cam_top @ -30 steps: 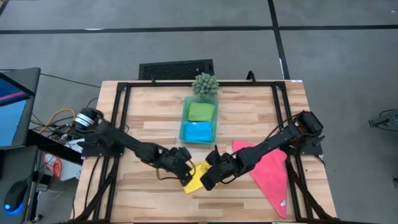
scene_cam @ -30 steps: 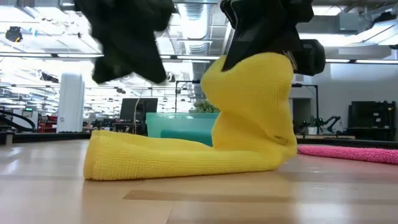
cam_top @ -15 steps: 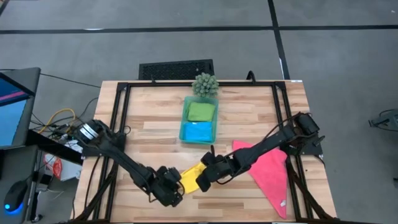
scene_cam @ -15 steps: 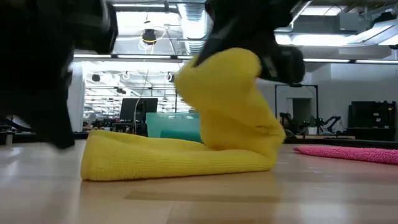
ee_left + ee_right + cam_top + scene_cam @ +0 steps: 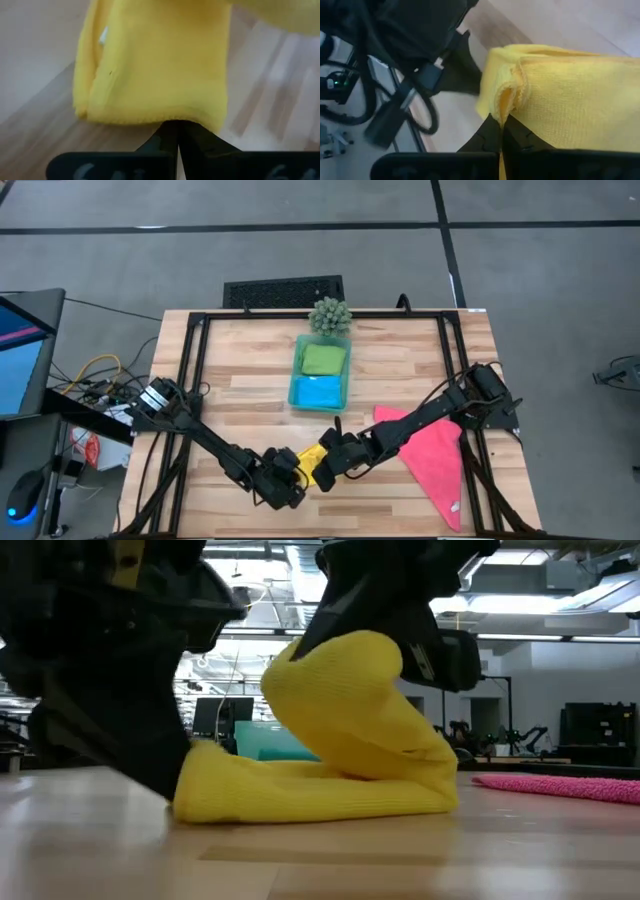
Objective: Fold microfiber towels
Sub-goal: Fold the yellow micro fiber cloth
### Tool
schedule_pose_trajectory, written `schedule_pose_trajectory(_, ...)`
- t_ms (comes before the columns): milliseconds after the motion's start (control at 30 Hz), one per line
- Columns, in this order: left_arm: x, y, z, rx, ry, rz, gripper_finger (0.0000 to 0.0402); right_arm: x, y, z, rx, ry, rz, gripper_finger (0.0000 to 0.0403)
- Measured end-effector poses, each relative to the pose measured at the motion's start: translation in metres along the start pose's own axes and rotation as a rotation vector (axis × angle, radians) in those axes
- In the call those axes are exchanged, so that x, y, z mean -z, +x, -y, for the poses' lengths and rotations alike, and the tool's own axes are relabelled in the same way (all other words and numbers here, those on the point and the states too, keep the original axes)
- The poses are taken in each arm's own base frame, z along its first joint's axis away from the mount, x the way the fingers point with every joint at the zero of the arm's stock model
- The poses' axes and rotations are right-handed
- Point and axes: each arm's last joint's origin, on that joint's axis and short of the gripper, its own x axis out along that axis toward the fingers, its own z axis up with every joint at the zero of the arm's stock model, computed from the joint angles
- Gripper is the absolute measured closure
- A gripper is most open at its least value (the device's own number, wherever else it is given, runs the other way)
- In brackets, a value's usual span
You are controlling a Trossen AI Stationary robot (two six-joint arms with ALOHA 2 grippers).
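A yellow microfiber towel [image 5: 309, 459] lies near the table's front middle. Its lower part rests flat on the wood [image 5: 330, 800], and its other end is doubled up and over it [image 5: 340, 690]. My right gripper [image 5: 501, 124] is shut on that raised end. My left gripper [image 5: 177, 131], shut, stands at the towel's other, low end [image 5: 195, 790]. A pink towel [image 5: 436, 460] lies spread at the right. Folded green [image 5: 323, 358] and blue [image 5: 319, 391] towels sit in the teal tray [image 5: 297, 370]. My left gripper's shut fingertips [image 5: 176, 129] meet the hemmed end edge [image 5: 150, 118] of the towel's lower part, slanting down at it from the table's left. That end lies on the table. My right gripper pinches the hemmed edge [image 5: 506, 98] of the raised end between its two fingers, slanting down from the right; more than one layer shows there. The held end is lifted clear and arches back over the lower part.
A small spiky green plant [image 5: 330, 315] stands behind the tray at the far edge. Black frame rails [image 5: 196, 350] run along the table's left and right sides. Bare wood lies left of the tray and along the front edge.
My left gripper has swung from the towel's far side toward the near edge and down, ending at the towel's low end, which has slid a little toward the right. My right gripper has carried the raised end farther left over the lower part.
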Motion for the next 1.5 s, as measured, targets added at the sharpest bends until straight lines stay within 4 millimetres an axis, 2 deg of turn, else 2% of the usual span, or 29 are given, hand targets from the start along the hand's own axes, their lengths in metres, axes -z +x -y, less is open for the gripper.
schedule_pose_trajectory(333,-0.012,0.004,0.003,0.046,0.002,0.034,0.0402,-0.005,0.001,0.001,-0.004,0.001,0.02,0.0375)
schedule_pose_trajectory(867,-0.011,0.004,0.003,0.046,-0.007,0.039,0.0401,-0.016,0.001,-0.001,-0.053,-0.01,0.059,0.0224)
schedule_pose_trajectory(1000,-0.011,0.003,0.003,0.049,-0.018,0.032,0.0401,-0.017,-0.001,-0.001,-0.032,-0.048,0.092,0.0207)
schedule_pose_trajectory(1100,-0.01,0.003,0.004,0.058,-0.018,0.006,0.0401,-0.018,-0.019,-0.006,-0.017,-0.087,0.101,0.0208)
schedule_pose_trajectory(1167,-0.01,0.003,0.004,0.066,-0.018,-0.022,0.0401,-0.012,-0.03,-0.007,0.039,-0.128,0.108,0.0214)
schedule_pose_trajectory(1300,-0.009,0.001,0.005,0.088,-0.025,-0.067,0.0402,0.014,-0.032,-0.004,0.165,-0.2,0.102,0.0231)
schedule_pose_trajectory(1367,-0.011,-0.001,0.007,0.102,-0.028,-0.073,0.0401,0.025,-0.029,-0.005,0.178,-0.22,0.087,0.0239)
schedule_pose_trajectory(1500,-0.01,-0.002,0.007,0.106,-0.017,-0.096,0.0401,0.043,-0.018,-0.006,0.178,-0.398,0.043,0.0243)
